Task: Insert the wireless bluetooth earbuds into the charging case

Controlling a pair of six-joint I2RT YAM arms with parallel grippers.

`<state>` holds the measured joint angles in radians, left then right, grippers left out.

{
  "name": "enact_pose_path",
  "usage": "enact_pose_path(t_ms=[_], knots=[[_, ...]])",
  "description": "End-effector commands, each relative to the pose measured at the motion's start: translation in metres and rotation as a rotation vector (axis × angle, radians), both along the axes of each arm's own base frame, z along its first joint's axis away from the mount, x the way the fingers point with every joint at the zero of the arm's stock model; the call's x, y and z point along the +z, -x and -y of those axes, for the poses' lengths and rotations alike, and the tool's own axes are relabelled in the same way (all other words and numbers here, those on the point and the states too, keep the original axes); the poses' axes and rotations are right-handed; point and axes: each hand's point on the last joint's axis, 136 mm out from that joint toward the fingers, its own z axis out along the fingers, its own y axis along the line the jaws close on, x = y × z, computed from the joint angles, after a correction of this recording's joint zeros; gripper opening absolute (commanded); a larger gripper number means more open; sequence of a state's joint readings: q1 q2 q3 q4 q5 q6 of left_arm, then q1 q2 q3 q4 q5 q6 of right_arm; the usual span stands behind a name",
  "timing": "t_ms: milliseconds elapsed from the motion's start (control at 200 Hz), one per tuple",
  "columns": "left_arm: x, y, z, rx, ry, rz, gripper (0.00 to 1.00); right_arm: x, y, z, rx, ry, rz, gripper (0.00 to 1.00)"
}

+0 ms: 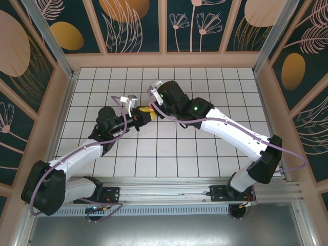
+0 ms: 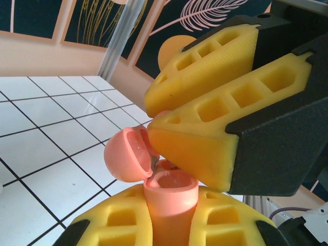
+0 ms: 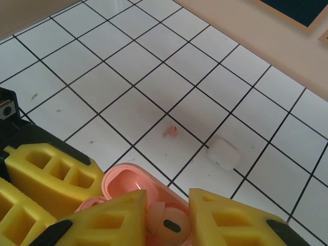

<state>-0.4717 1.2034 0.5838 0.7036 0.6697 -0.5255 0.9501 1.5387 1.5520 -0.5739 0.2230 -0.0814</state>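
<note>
Left wrist view: we find the left gripper (image 2: pixel 170 225) clamped on the body of a pink charging case (image 2: pixel 171 190), which stands upright between the yellow fingers (image 2: pixel 110 218) with its lid (image 2: pixel 126 155) swung open to the left. The right gripper (image 2: pixel 157 116) hangs just above the open mouth, tips pointing left and slightly down. From the right wrist view, its two fingers stand somewhat apart over the case; we cannot tell whether they pinch anything. One earbud (image 3: pixel 171 224) sits seated in the case's well. A second pink earbud (image 3: pixel 170 132) lies loose on the tiled table (image 3: pixel 128 66), well apart from the grippers. A closed white case (image 3: pixel 224 154) rests near it, to its right.
</note>
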Motion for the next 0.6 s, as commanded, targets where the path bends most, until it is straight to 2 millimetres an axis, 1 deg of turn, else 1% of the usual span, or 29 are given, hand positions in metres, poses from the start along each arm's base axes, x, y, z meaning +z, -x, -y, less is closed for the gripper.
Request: enact_pose_path(t_ms=[0,285,420,591], knots=[[0.04,0.0,0.0,-0.004,0.075,0.115,0.0,-0.011,0.007,0.009,0.041,0.107,-0.007,0.27],[0.04,0.0,0.001,-0.013,0.077,0.113,0.0,-0.008,0.006,0.01,0.049,0.122,0.009,0.27],[0.041,0.0,0.002,-0.018,0.077,0.112,0.0,-0.008,0.008,0.007,0.062,0.106,-0.004,0.27],[0.043,0.001,0.002,-0.017,0.081,0.118,0.0,-0.019,0.016,0.005,0.075,0.088,-0.057,0.27]])
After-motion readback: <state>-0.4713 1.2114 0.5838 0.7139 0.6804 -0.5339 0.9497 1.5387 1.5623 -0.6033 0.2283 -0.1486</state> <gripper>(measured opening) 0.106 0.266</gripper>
